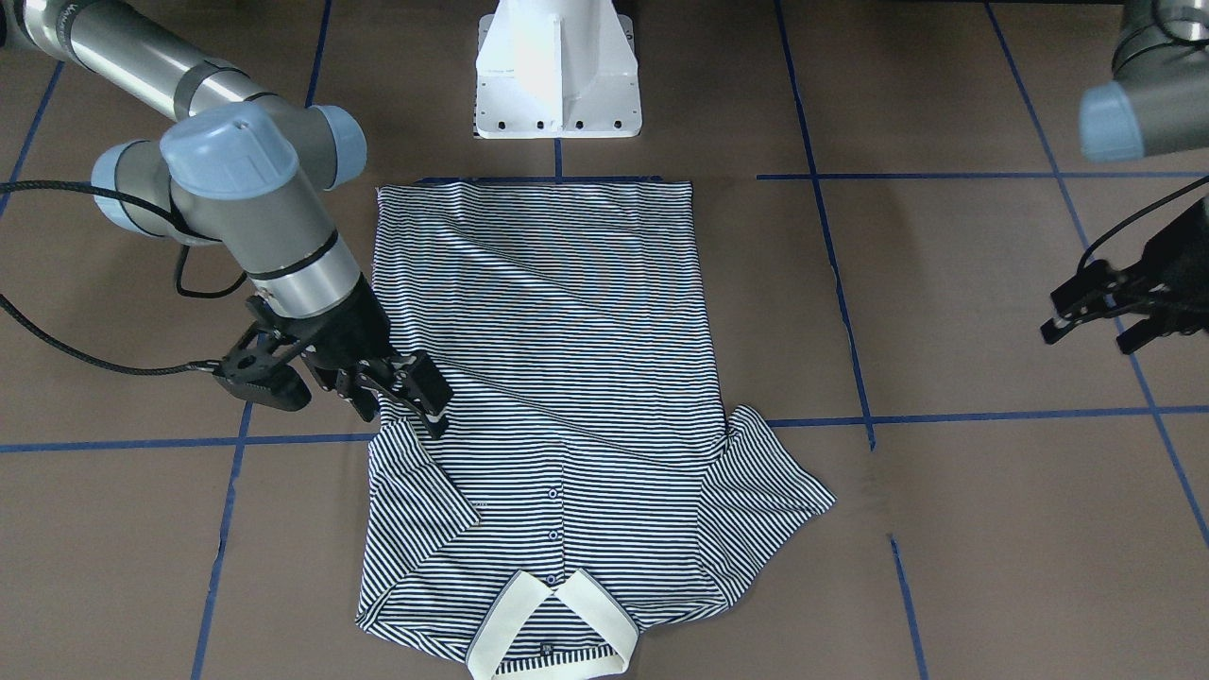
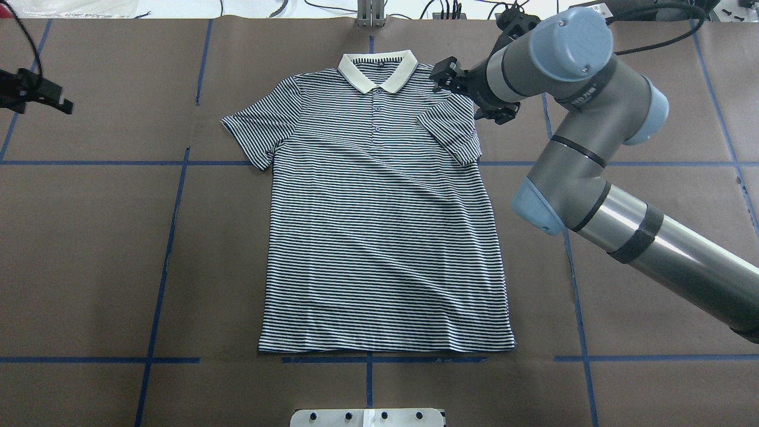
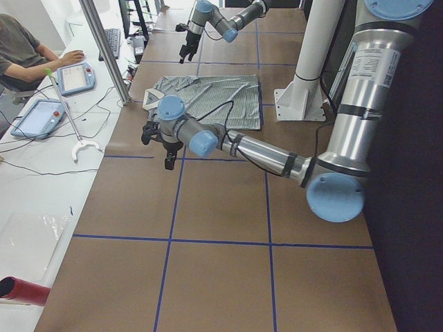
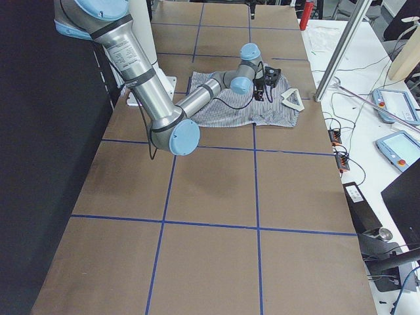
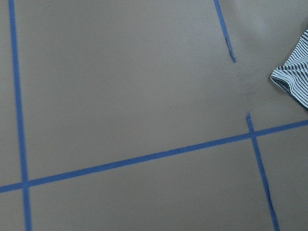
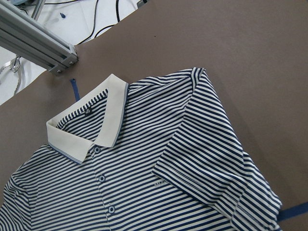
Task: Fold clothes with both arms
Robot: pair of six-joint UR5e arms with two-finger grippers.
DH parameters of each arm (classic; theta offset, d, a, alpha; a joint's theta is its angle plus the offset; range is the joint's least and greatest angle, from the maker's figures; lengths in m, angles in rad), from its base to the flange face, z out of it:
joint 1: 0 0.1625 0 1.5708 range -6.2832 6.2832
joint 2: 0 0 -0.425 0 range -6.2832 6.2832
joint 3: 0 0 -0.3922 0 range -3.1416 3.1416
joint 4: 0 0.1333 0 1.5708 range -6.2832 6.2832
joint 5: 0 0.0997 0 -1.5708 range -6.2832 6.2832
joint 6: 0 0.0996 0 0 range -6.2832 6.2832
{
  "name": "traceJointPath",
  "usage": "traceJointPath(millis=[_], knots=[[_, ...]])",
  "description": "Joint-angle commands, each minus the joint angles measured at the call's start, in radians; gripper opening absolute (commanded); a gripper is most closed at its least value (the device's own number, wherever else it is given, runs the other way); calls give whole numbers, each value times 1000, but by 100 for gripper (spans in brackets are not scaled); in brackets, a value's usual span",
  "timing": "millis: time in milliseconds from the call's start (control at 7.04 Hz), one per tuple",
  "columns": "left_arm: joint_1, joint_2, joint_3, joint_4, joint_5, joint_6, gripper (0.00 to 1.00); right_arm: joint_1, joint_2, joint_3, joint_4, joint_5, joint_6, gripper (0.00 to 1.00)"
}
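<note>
Right pincer (image 1: 364,397) hangs with jaws spread wide and nothing between them, low over the polo shirt (image 1: 567,321) at the armpit on the robot's right side. One fingertip (image 1: 433,408) is over the striped edge, not touching the cloth. Right arm (image 2: 593,154) comes in over the table (image 2: 89,249) from the robot's right, wrist bent toward the collar end.

Left pincer (image 1: 1086,321) is well apart from the shirt, above bare brown table on the robot's left. Its jaws look parted and hold nothing. Left arm (image 3: 263,153) stretches out low along that side.

Shirt lies flat in the middle of the table, front up, buttons showing. Hem is toward the white pedestal base (image 1: 557,76), cream collar (image 2: 378,71) toward the far edge. Sleeve on the robot's right (image 2: 453,133) is folded inward onto the chest, its cuff just beside the tiny logo (image 6: 160,183). Other sleeve (image 2: 255,127) is spread flat on the table. A few diagonal creases run across the body.

Blue tape lines (image 2: 169,237) grid the table. Left wrist view shows only table, tape and the sleeve tip (image 5: 293,79) at its edge.

A person (image 3: 21,48) sits at the side bench, hand on a pendant (image 3: 76,76)
</note>
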Motion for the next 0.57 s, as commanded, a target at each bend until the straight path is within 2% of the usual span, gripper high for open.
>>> traceJointPath(millis=[0, 142, 284, 426], knots=[[112, -175, 208, -124, 68, -355, 100, 15, -105, 108, 5, 48, -7, 100], [151, -287, 338, -148, 111, -453, 99, 13, -108, 108, 4, 45, -5, 100], [242, -339, 385, -148, 192, -553, 94, 13, -125, 110, 7, 40, -7, 100], [275, -378, 407, -160, 234, -580, 87, 12, -128, 110, 7, 37, -7, 100]])
